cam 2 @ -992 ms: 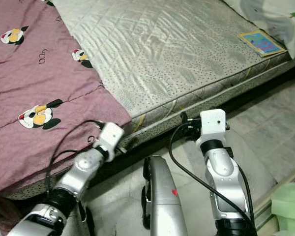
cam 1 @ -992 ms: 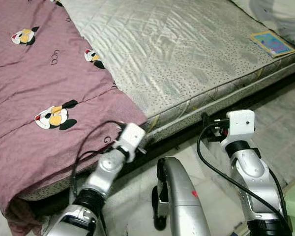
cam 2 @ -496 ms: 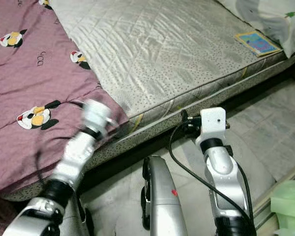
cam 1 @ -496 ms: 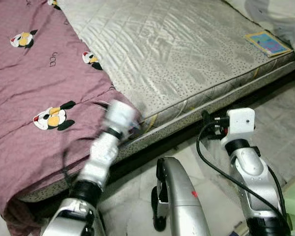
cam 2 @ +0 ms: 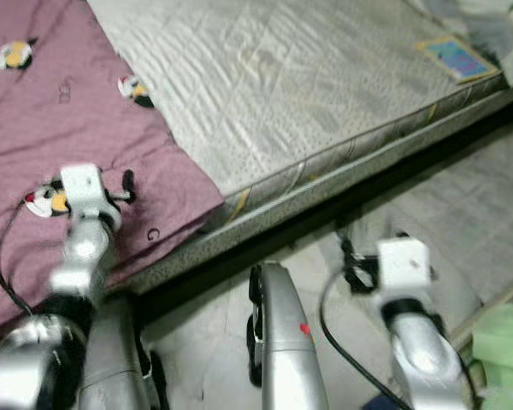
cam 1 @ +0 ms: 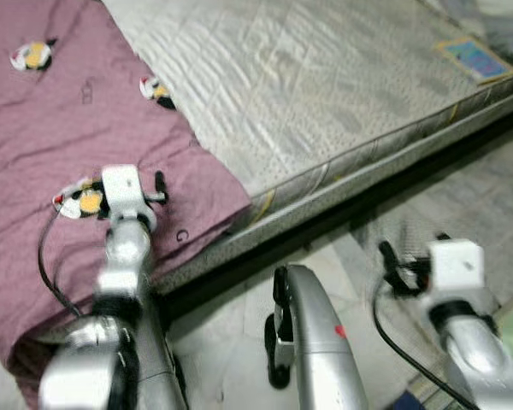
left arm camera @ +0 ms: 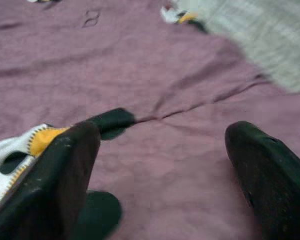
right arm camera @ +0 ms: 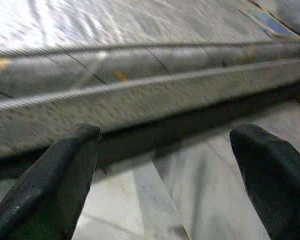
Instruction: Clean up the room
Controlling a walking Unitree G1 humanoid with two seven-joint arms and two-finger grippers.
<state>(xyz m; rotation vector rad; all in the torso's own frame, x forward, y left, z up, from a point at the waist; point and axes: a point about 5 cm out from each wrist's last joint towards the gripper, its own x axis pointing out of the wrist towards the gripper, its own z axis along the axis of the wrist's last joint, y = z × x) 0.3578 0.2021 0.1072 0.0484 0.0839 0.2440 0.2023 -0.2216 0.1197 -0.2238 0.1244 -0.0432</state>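
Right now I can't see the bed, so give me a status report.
Left gripper open, over the maroon blanket. Right gripper open, low over the floor beside the mattress. Book on the mattress's far corner.

blanket (cam 1: 60, 111) covers mattress's (cam 1: 325, 94) left part; booklet (cam 1: 477, 58) at far right.

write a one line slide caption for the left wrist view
Left tool, fingers open, hovers over the purple cartoon-print blanket, with the bare grey mattress at the frame's corner.
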